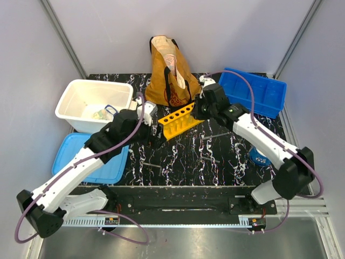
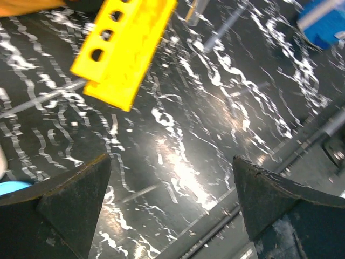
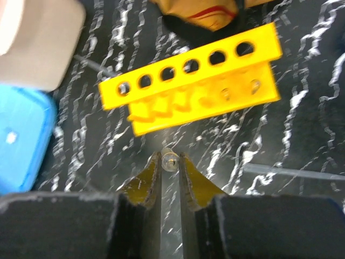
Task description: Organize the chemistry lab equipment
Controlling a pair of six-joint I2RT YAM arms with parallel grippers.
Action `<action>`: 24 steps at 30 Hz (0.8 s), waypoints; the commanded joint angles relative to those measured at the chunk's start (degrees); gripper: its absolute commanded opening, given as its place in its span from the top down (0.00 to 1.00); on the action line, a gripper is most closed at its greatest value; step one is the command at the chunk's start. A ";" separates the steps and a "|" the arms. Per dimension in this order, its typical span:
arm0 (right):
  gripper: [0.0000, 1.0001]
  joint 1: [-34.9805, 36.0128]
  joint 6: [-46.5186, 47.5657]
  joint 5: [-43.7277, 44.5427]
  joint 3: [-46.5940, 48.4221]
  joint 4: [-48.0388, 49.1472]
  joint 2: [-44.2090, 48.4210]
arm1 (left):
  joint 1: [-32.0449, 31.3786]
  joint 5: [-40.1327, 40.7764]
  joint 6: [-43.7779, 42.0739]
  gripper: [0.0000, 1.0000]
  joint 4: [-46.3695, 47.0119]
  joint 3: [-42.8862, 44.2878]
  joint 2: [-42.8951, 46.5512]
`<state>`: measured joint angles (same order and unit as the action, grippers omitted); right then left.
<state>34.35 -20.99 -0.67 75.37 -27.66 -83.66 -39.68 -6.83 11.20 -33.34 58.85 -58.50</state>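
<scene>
The yellow six-hole test-tube rack point(image 1: 180, 120) stands mid-table in front of the tote bag, and its holes look empty. It also shows in the right wrist view point(image 3: 194, 86) and the left wrist view point(image 2: 124, 48). My right gripper point(image 3: 170, 160) is shut on a thin clear tube point(image 3: 170, 159), seen end-on, just near of the rack. It is at the rack's right end in the top view point(image 1: 197, 112). My left gripper point(image 2: 172, 199) point(image 1: 154, 137) is open and empty above the table, left of the rack. Loose thin tubes lie on the table point(image 1: 215, 135) point(image 3: 291, 172) point(image 2: 135, 193).
A mustard-brown tote bag point(image 1: 168, 73) stands behind the rack. A white bin point(image 1: 94, 105) and a blue lid point(image 1: 89, 156) are at the left. A blue tray point(image 1: 253, 91) is at the back right. A small blue round object point(image 1: 260, 157) lies under my right arm.
</scene>
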 commanded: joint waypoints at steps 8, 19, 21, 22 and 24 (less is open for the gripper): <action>0.85 -0.25 11.67 13.86 -1.63 20.43 -9.50 | -0.05 22.64 2.07 0.01 1.35 -3.22 10.24; 0.83 -0.25 12.91 11.21 -0.58 20.55 -13.73 | -0.04 24.32 1.81 0.01 1.44 -3.83 12.18; 0.83 -0.25 13.08 11.13 -0.32 19.93 -13.55 | -0.05 24.23 1.72 0.01 1.44 -3.83 12.09; 0.83 -0.25 13.17 10.95 -0.40 19.66 -13.38 | -0.05 24.15 1.72 0.01 1.44 -3.74 11.92; 0.83 -0.25 13.52 10.60 -0.58 19.66 -12.94 | -0.05 24.32 1.72 0.01 1.44 -3.83 12.00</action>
<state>34.26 -8.80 10.35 73.06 -9.34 -97.67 -39.68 15.55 12.56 -34.20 54.89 -46.61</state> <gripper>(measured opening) 0.188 0.988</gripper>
